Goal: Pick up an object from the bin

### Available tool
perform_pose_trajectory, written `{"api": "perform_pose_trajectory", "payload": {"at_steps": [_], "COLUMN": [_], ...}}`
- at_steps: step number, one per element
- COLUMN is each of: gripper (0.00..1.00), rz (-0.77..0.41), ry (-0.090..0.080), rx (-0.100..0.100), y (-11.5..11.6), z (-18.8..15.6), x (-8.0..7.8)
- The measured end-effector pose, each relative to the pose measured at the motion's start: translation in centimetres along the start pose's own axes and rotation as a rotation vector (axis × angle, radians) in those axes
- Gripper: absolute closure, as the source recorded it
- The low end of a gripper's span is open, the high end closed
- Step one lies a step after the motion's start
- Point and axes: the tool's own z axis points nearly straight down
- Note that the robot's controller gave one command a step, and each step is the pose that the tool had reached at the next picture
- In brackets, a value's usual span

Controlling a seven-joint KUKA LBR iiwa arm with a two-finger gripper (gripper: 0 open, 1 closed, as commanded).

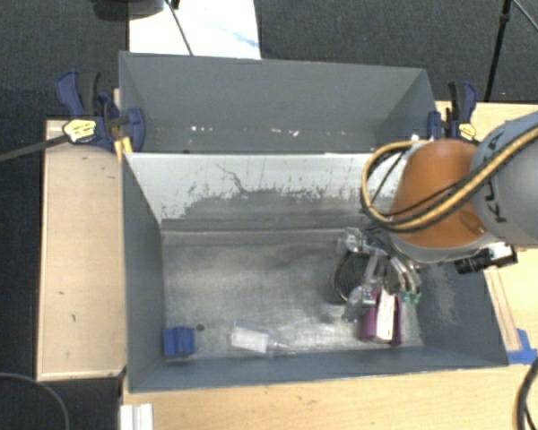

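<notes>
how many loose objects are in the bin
3 clear: a blue block in the near-left corner, a clear plastic piece just right of it, a purple-and-white item by the gripper. A dark shape there may be a fourth, partly hidden.

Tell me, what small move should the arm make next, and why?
Probably a small straight lift, to see what comes along. The gripper sits low at the right end of the grey metal bin, right at a purple-and-white oblong thing and a dark rounded one; whether it grips either is unclear.

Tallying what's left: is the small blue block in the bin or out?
In: the blue block rests on the bin's floor, in its lower-left corner.
</notes>
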Motion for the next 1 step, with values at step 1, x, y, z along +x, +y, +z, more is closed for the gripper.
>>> {"api": "perform_pose_trajectory", "payload": {"at_steps": [1], "gripper": [0.00], "rz": [0.109], "ry": [0.002], "rx": [0.001], "y": [-4.38], "z": [3.72], "x": [-2.22]}}
